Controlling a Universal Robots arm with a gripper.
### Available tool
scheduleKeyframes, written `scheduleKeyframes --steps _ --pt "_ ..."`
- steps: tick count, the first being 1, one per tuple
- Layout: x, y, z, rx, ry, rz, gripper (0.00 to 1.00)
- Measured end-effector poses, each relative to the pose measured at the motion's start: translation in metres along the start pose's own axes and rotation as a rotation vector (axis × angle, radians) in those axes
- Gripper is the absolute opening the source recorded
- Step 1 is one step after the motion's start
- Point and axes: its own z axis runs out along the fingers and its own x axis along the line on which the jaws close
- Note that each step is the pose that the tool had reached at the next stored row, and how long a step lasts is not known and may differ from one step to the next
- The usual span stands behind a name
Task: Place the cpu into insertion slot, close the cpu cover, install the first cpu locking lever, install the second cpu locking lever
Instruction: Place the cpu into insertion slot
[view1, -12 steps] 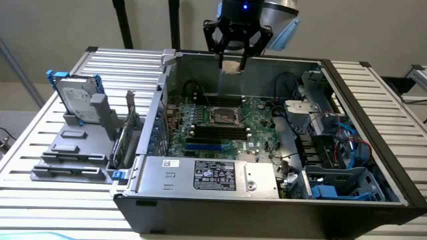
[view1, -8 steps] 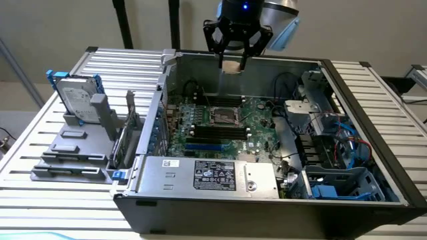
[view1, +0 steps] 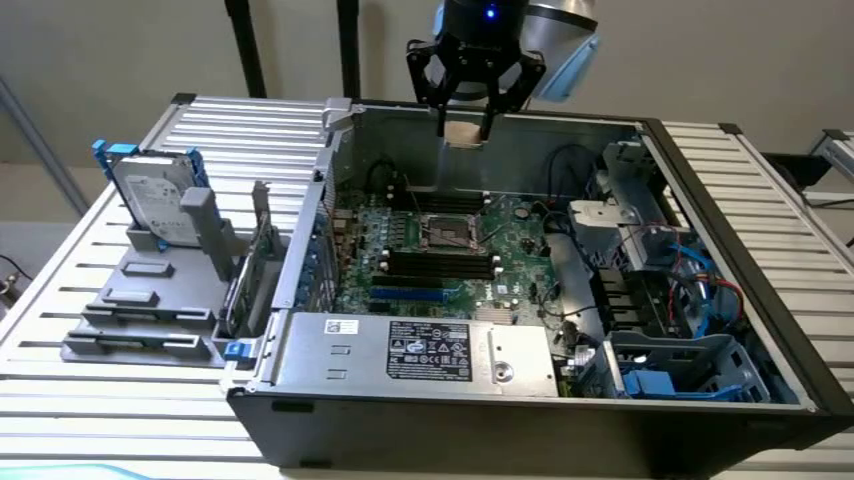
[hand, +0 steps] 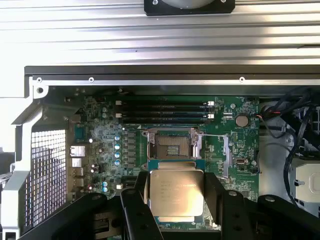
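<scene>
I see the cpu (view1: 463, 134) up in the air, pinched by its two opposite edges between the black fingers of the tool (view1: 465, 128). The tool is closed on it as wide as the chip itself, and the flat pale face of the cpu (hand: 176, 192) is turned toward the wrist camera. The chip touches nothing else.

The insertion slot (view1: 449, 232) lies well below the chip, in the middle of the green motherboard (view1: 518, 232). In the exterior view the tool hangs over the far side of the computer case (view1: 534, 430), so the slot is lower and nearer than the chip. In the wrist view the slot (hand: 172, 146) is uncovered and dark. I think the thin silvery frame just beside it is the cpu cover (hand: 172, 164), lifted off the slot.

Next to the slot run the long black memory slots (view1: 441, 265). Nearer again sits a grey labelled box (view1: 334, 345). On the exterior view's left, outside the case, a hard drive (view1: 150, 195) stands in a grey holder on the slatted worktop (view1: 787, 190).
</scene>
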Motion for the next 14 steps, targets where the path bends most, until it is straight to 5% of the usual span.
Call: scheduleKeyframes --steps 5,14 --pt "0.0004 0.0001 0.0001 -0.0007 -0.0026 0.031 0.55" --pt "0.0004 0.0000 0.0000 -0.0039 -0.0171 0.198 0.55"
